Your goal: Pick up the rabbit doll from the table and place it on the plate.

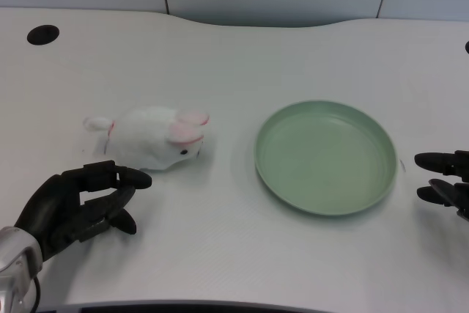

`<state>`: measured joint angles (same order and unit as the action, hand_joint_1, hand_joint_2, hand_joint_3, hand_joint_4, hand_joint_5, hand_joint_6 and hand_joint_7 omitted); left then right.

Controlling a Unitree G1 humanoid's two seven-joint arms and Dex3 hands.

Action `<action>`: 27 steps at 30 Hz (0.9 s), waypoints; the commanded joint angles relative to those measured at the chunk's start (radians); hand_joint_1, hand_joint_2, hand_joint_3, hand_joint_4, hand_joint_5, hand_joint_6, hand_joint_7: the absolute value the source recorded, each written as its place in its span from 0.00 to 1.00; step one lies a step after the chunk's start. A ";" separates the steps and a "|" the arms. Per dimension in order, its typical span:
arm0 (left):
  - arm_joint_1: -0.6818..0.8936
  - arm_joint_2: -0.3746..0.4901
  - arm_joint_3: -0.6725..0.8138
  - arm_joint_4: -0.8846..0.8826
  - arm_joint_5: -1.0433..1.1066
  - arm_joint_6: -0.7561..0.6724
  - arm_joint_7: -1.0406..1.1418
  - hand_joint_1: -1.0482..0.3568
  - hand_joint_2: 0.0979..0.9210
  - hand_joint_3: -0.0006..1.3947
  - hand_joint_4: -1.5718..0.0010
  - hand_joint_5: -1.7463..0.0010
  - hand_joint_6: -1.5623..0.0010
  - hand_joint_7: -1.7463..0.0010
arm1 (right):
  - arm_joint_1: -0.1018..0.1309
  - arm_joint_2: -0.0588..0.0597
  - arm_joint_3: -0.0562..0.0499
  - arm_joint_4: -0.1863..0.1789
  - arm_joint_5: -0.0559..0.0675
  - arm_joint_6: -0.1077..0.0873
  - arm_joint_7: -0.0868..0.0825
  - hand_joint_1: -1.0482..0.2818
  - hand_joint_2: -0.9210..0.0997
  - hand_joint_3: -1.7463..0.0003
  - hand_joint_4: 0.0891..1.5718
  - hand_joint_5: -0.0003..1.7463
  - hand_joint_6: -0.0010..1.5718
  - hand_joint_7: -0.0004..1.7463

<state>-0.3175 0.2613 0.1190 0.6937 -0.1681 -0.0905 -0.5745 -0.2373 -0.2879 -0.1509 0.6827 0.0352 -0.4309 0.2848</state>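
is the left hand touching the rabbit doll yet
It looks so. The head view shows no strip of bare white table between the left hand and the rabbit doll, which lies right at the fingertips.
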 commanded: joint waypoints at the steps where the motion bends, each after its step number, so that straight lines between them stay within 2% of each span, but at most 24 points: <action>1: 0.002 0.015 0.003 0.000 0.001 0.001 0.002 0.45 1.00 0.30 0.60 0.16 0.54 0.61 | 0.007 -0.017 -0.009 0.005 0.012 -0.005 0.000 0.47 0.00 0.88 0.62 0.00 0.59 0.00; 27: 0.002 0.015 0.003 0.000 0.001 0.001 0.002 0.45 1.00 0.30 0.60 0.16 0.54 0.61 | 0.007 -0.017 -0.009 0.005 0.012 -0.005 0.000 0.47 0.00 0.88 0.62 0.00 0.59 0.00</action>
<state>-0.3175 0.2613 0.1190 0.6937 -0.1681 -0.0905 -0.5745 -0.2373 -0.2879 -0.1509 0.6827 0.0352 -0.4309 0.2848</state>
